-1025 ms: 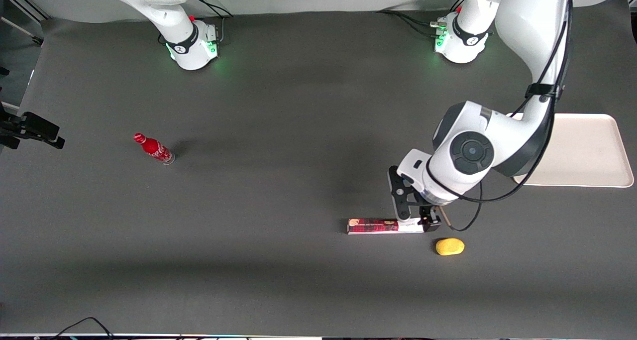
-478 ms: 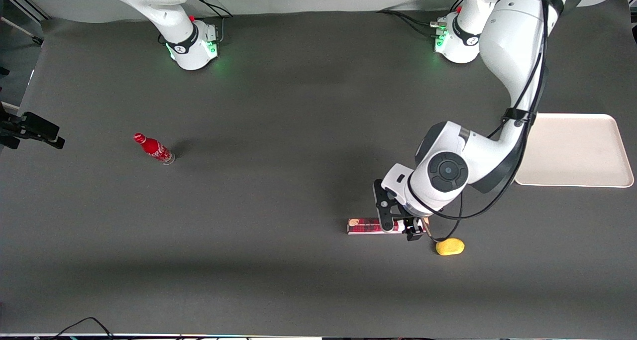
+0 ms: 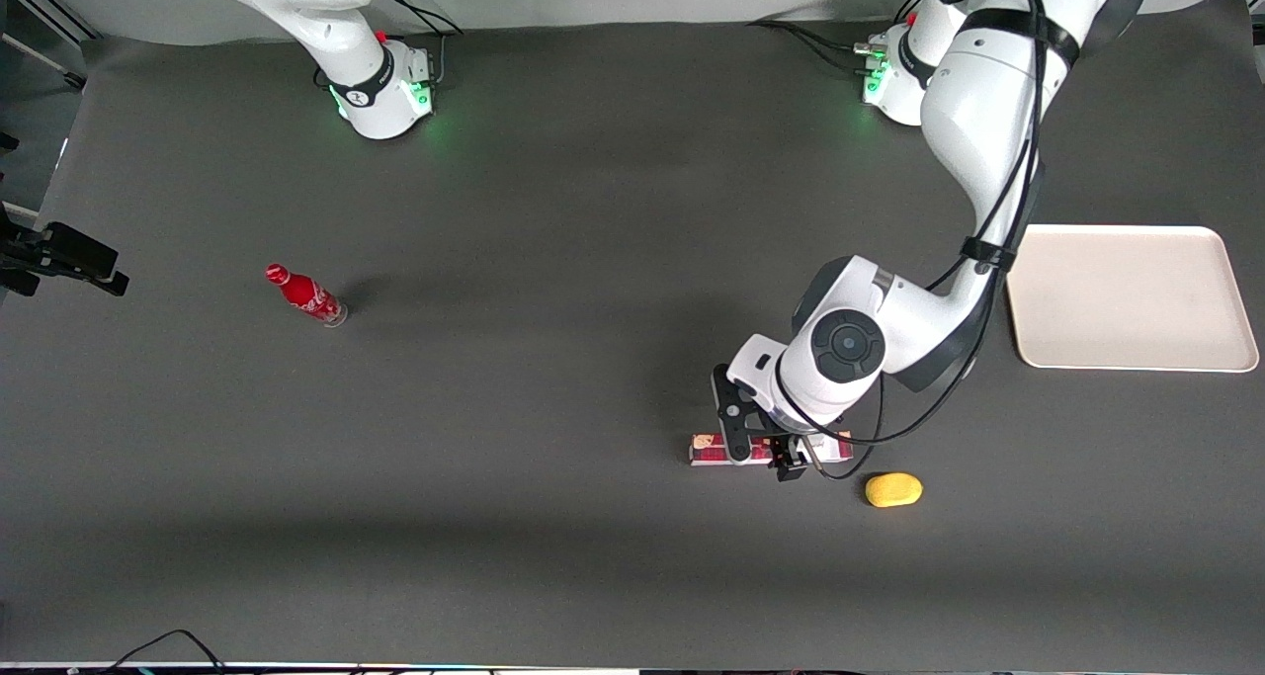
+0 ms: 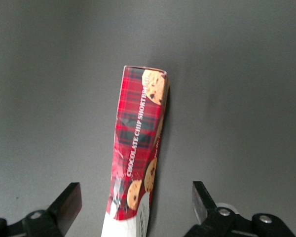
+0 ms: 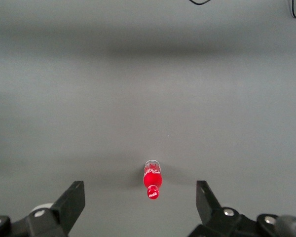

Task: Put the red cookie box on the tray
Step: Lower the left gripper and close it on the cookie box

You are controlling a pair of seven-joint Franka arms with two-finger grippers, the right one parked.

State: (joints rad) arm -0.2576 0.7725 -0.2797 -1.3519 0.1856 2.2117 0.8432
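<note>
The red cookie box (image 3: 714, 449) lies flat on the dark table, a long narrow plaid box with cookie pictures. My left gripper (image 3: 759, 456) hangs right above its middle part, open, with one finger on each long side and clear gaps to the box. In the left wrist view the red cookie box (image 4: 138, 148) runs lengthwise between the two black fingertips (image 4: 67, 205), and the gripper (image 4: 135, 207) touches nothing. The cream-white tray (image 3: 1127, 299) sits bare toward the working arm's end of the table, farther from the front camera than the box.
A yellow lump (image 3: 893, 489) lies close to the box's end, slightly nearer the front camera. A small red bottle (image 3: 304, 295) lies toward the parked arm's end of the table, also seen as the bottle (image 5: 152, 180) in the right wrist view.
My left gripper has slid along the box from its white-label end toward its middle, away from the tray. The box has stayed in place.
</note>
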